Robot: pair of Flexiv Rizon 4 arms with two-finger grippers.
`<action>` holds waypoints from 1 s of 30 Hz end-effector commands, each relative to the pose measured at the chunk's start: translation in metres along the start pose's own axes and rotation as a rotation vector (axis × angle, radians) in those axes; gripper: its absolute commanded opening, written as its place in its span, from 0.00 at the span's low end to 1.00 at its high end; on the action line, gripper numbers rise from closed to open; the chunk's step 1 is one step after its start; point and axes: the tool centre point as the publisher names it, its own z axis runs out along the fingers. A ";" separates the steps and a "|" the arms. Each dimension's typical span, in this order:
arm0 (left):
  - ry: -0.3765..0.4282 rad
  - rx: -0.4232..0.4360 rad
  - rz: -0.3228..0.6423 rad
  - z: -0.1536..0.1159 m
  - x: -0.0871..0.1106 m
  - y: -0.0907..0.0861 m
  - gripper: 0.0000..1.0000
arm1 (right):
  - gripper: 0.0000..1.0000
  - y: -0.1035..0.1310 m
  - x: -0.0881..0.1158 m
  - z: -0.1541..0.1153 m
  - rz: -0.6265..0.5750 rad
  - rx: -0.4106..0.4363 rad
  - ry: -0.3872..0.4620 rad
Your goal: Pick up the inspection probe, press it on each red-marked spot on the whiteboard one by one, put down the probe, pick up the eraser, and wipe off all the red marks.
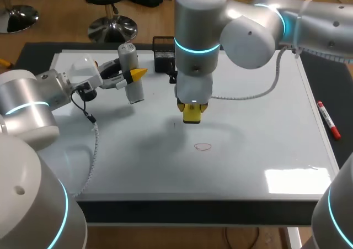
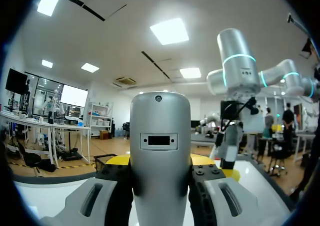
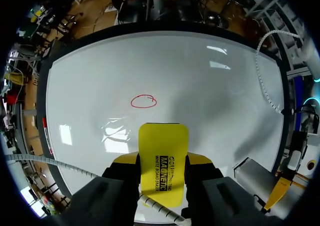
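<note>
One red mark [image 1: 203, 146], a small drawn loop, shows on the whiteboard [image 1: 259, 166], somewhat nearer its front edge than its far edge. The right arm [image 1: 309, 22] comes in over the far right corner and reaches to the board's middle. Its right gripper [image 1: 191, 110] points straight down, clenched on the yellow eraser [image 1: 191, 116], which hangs over the board just on the far side of the mark. In the right wrist view the eraser [image 3: 163, 146] sits flat between both fingers of the right gripper [image 3: 162, 161]. The red mark [image 3: 143, 101] lies on the whiteboard [image 3: 225, 100] near and ahead of it, apart from the eraser. The left arm [image 1: 33, 102] stretches in over the whiteboard's left edge. The left gripper [image 1: 134, 74] grasps the probe [image 1: 135, 90], a silver-grey cylinder standing nearly upright over the far left part of the board. Whether its lower end touches the board cannot be told. In the left wrist view the probe [image 2: 160, 136] fills the gap of the left gripper [image 2: 160, 162], pinched from both sides. A black box [image 1: 161, 50] stands at the whiteboard's far edge, partly hidden behind the right arm. A red marker [image 1: 326, 118] lies on the dark table [image 1: 322, 78] just beside the whiteboard's right edge.
</note>
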 end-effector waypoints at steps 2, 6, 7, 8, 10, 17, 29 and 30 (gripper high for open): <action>-0.004 0.002 0.002 0.001 0.000 0.000 0.00 | 0.00 0.000 0.001 -0.001 -0.002 0.002 0.003; -0.004 0.002 0.002 0.001 0.000 0.000 0.00 | 0.00 0.001 0.001 0.000 -0.002 -0.001 0.003; -0.004 0.002 0.002 0.001 0.000 0.000 0.00 | 0.00 0.003 0.001 0.000 -0.002 -0.001 -0.001; -0.004 0.002 0.002 0.001 0.000 0.000 0.00 | 0.00 0.005 0.001 0.001 -0.003 -0.003 -0.002; -0.004 0.002 0.002 0.001 0.000 0.000 0.00 | 0.00 0.011 0.001 0.003 0.002 -0.019 0.020; -0.004 0.002 0.002 0.001 0.000 0.000 0.00 | 0.00 0.038 -0.006 0.013 -0.020 -0.055 -0.022; -0.004 0.002 0.002 0.001 0.000 0.000 0.00 | 0.00 0.080 -0.011 0.036 -0.031 -0.092 -0.063; -0.004 0.002 0.002 0.001 0.000 0.000 0.00 | 0.00 0.083 -0.011 0.038 -0.036 -0.099 -0.062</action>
